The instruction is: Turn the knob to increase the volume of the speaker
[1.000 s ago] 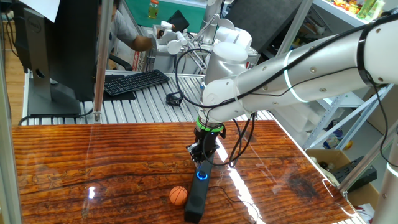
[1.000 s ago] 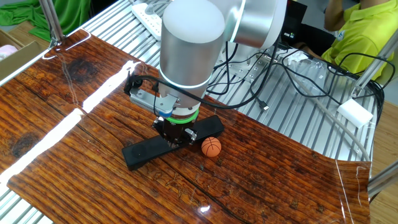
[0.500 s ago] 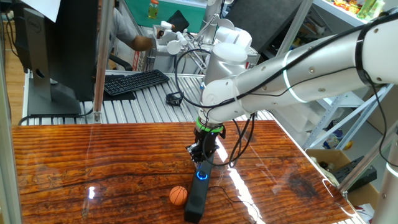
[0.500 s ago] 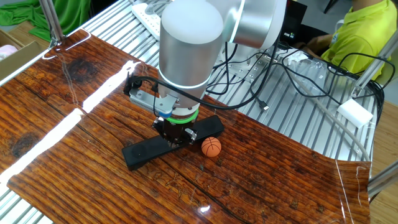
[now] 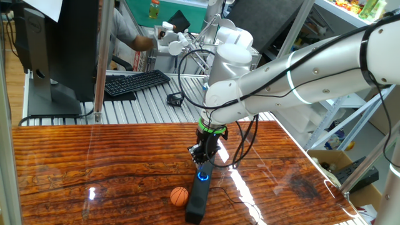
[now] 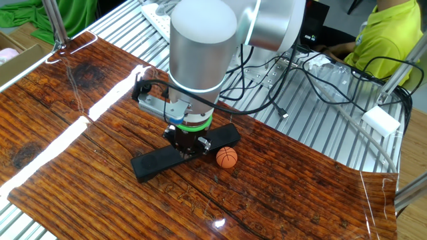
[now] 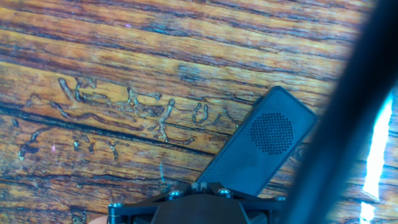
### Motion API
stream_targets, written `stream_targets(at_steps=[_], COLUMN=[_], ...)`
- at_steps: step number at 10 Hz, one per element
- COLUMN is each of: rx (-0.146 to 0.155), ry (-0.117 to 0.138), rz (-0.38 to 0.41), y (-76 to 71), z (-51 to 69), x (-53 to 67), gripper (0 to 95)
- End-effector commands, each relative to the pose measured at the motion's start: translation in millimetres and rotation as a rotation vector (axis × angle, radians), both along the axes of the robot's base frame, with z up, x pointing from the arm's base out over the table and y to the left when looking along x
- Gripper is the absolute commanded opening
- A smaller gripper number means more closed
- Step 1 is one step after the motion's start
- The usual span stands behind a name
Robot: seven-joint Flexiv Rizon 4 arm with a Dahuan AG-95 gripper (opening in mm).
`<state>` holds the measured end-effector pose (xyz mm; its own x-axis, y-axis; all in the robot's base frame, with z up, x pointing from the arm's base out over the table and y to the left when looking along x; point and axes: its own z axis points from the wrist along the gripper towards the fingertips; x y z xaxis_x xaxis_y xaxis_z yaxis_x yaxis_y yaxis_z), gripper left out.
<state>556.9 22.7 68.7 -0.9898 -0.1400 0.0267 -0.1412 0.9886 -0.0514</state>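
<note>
I see a glossy dark-grained wooden table (image 5: 94,162) carrying the long black speaker (image 6: 155,163) near the lower middle of both fixed views, with a small orange ball (image 6: 227,157) lying just beside it.

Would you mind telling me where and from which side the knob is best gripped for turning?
Grip the knob by its round rim, coming straight down from above. It sits face-up on the flat-lying speaker, so its turning axis is vertical; fingers on opposite sides of the rim can twist it. The gripper already hangs right over it. The ball beside the speaker looks clear.
</note>
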Motion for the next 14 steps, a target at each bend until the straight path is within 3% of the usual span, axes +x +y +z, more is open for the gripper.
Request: stream_targets(at_steps=[1,3,14], rx=[0.007,0.012,-0.001], ry=[-0.001,-0.006,0.035], rz=[-0.01,-0.026,-0.052], y=[0.1,0.1,0.1], z=[-1.0,-1.0,-1.0], x=[0.7,0.7,0.7], gripper=[0.0,0.0,0.0])
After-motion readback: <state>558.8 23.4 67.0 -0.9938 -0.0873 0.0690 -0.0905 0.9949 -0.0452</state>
